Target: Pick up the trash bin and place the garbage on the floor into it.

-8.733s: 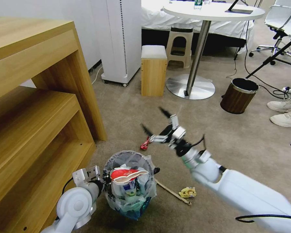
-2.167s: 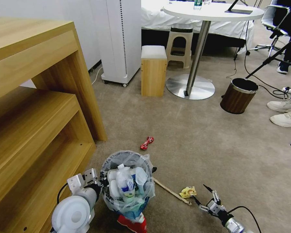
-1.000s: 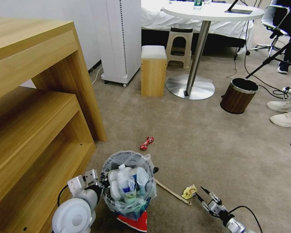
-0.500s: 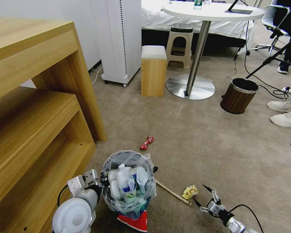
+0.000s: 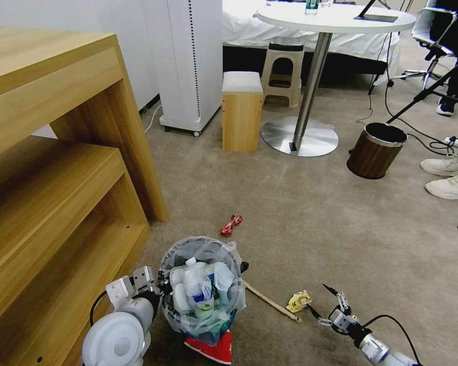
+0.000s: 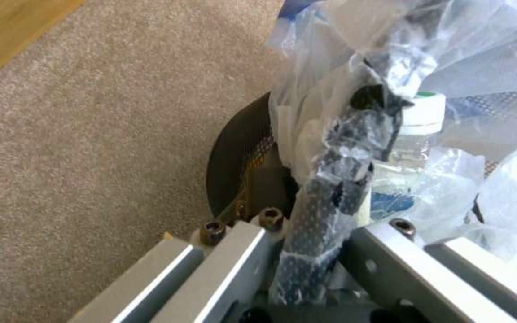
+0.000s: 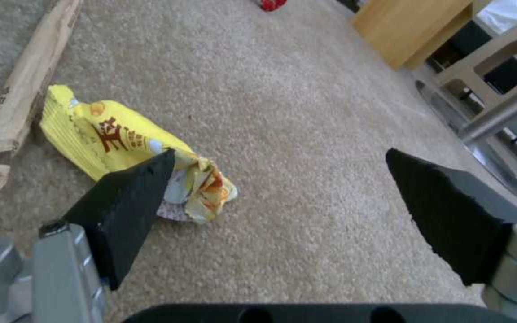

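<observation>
The trash bin (image 5: pixel 201 284), a dark wire bin lined with a clear bag, is full of bottles and cups. My left gripper (image 5: pixel 146 284) is shut on its rim (image 6: pixel 330 193), pinching mesh and plastic. A red paper cup (image 5: pixel 211 348) lies on the beige floor (image 5: pixel 315 229) under the bin's near side. My right gripper (image 5: pixel 316 297) is open, low over the carpet. In the right wrist view its fingers (image 7: pixel 133 202) spread wide, and one tip touches a crumpled yellow wrapper (image 7: pixel 121 139). A wooden stick (image 5: pixel 269 302) lies between bin and wrapper. A red wrapper (image 5: pixel 231 224) lies farther ahead.
A large wooden shelf unit (image 5: pixel 51 178) stands close on the left of the bin. Farther off are a white appliance (image 5: pixel 191 61), a wooden stool (image 5: pixel 241 109), a round table's steel base (image 5: pixel 300 134) and a brown wood-grain bin (image 5: pixel 375 150). Someone's white shoes (image 5: pixel 448 175) rest at the right edge.
My right arm came down from above the red wrapper to the floor by the yellow wrapper. The red cup fell off the bin's heap to the floor. The yellow wrapper shifted slightly.
</observation>
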Robot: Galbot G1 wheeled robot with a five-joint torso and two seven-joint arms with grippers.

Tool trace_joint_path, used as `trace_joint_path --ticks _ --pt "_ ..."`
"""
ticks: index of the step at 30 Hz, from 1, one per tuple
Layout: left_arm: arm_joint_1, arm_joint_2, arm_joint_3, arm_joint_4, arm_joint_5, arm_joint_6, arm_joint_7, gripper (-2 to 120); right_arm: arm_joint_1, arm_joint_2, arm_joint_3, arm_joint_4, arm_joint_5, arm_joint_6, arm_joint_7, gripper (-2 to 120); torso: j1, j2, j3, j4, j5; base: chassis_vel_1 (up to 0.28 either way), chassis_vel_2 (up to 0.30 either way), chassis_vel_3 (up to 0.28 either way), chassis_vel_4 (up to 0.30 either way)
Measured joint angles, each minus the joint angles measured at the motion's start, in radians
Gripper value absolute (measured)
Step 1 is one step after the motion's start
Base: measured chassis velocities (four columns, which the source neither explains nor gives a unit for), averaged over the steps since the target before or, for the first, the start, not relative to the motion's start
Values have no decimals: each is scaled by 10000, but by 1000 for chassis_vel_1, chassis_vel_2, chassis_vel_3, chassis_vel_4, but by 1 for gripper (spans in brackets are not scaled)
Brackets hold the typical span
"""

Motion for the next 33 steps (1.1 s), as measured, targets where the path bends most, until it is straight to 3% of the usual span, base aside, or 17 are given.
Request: trace_joint_path --ticks 25,31,33 --pt "0 -233 110 68 118 9 18 0 407 404 -269 -652 -328 0 -31 89 0 0 0 -1 0 0 0 0 0" --pt "-11 -285 112 89 160 10 20 0 470 499 -288 -691 -551 1 16 78 0 0 0 0 0 0 0 0 0" --pt "-4 -321 112 86 171 10 24 0 473 542 -300 -721 -644 4 51 65 0 -1 0 -1 0 0 0 0 0"
